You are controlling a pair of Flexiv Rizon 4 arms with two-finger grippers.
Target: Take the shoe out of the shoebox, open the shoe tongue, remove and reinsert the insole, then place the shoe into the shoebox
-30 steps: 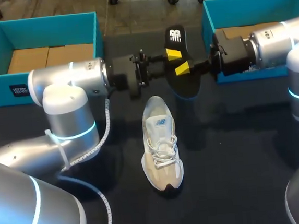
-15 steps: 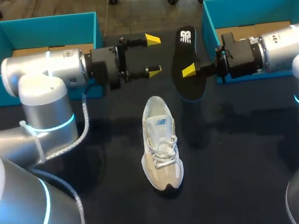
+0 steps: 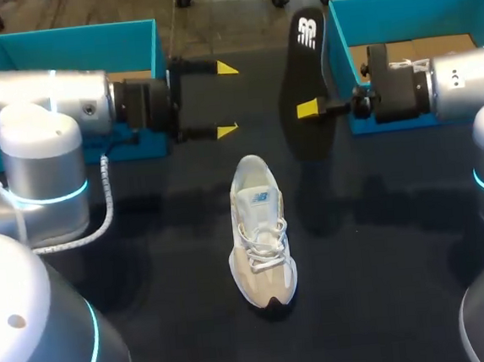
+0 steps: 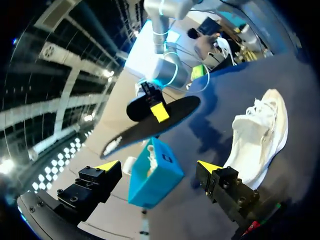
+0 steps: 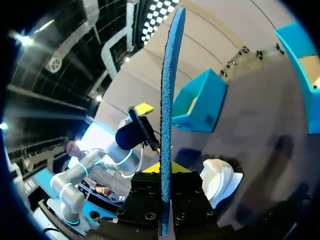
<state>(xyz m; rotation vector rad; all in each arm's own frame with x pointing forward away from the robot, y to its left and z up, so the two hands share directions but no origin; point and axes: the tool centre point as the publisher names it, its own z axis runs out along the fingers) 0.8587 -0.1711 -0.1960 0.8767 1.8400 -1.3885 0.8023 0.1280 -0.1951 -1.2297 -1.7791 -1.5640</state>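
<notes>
The right gripper (image 3: 310,109) is clenched on the insole (image 3: 305,74), which is pinched near its middle and held on edge above the desk (image 3: 385,262). In the right wrist view the insole (image 5: 167,100) is seen as a thin blue-edged strip rising from between the gripper's (image 5: 165,167) fingers. The right box (image 3: 404,2) is found just behind this gripper, beside its arm.

The left gripper (image 3: 226,99) is released, its fingers spread wide with nothing between them. It is pointed at the insole and is kept apart from it. From its wrist view, the insole (image 4: 150,125) and the right gripper (image 4: 159,111) are seen ahead of the gripper (image 4: 157,167), with the right box (image 4: 152,175) beyond. The left box (image 3: 77,43) is set behind its arm.

The shoe (image 3: 261,230) is stood on its sole on the desk, out of both boxes. It is placed between the two grippers and nearer the robot, and is touched by neither.
</notes>
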